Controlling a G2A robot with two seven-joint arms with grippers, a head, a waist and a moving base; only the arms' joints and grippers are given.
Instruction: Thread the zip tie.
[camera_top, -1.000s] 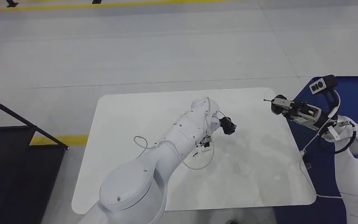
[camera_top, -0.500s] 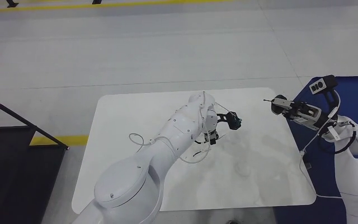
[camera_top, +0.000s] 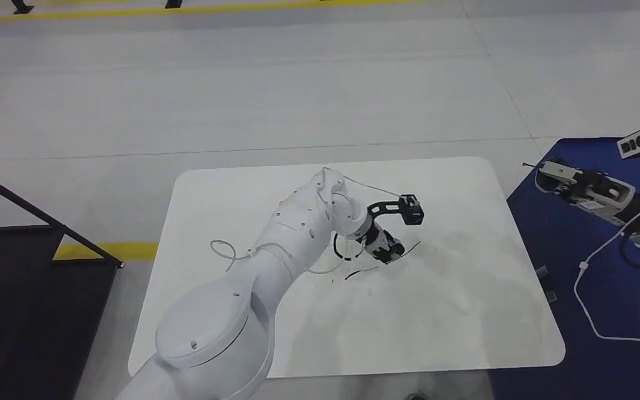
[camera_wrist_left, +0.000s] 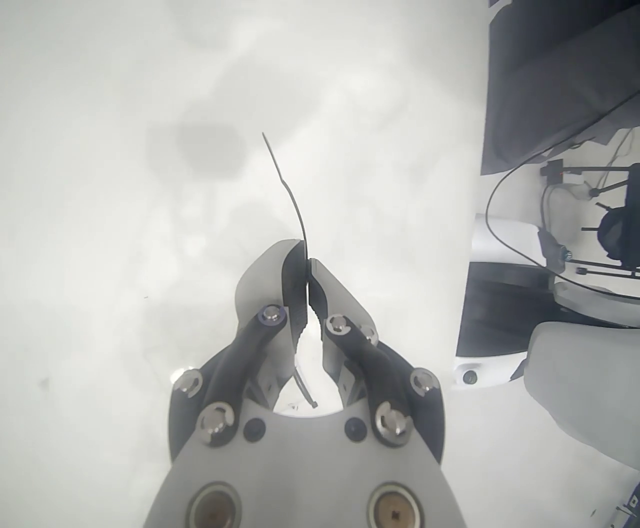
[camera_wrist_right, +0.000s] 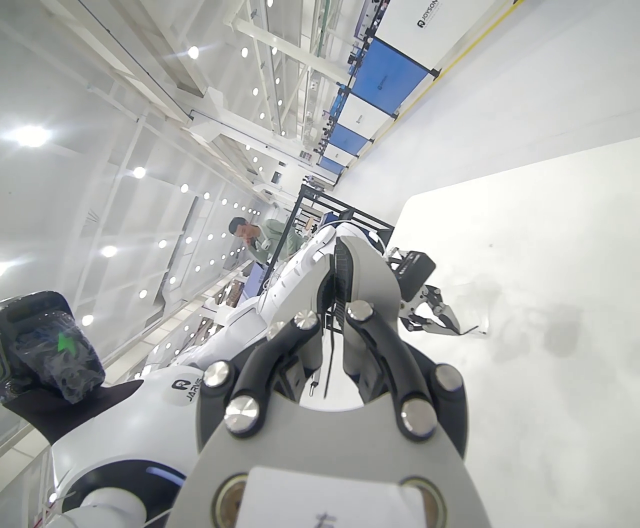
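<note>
With the left gripper (camera_wrist_left: 306, 255) pinched shut on the thin black plastic zip tie (camera_wrist_left: 292, 200) and the right gripper (camera_wrist_right: 340, 250) closed on a thin black strip (camera_wrist_right: 329, 360), the tie's springy tail looked liable to bend off-line.

We record bright, even overhead light in all three views. Source: rows of round ceiling lamps (camera_wrist_right: 192, 51) in the right wrist view, the nearest flared into white blots. The white table (camera_top: 250, 200) throws this light back strongly, and in the left wrist view we note its surface washed almost to white, with faint grey mottling. The zip tie (camera_wrist_left: 295, 200), pinched in the left gripper (camera_wrist_left: 306, 259), reads as a thin dark line against that glare. Small highlights sit on the gripper's screws (camera_wrist_left: 270, 314). Both wrist views bend straight lines near their edges.
</note>
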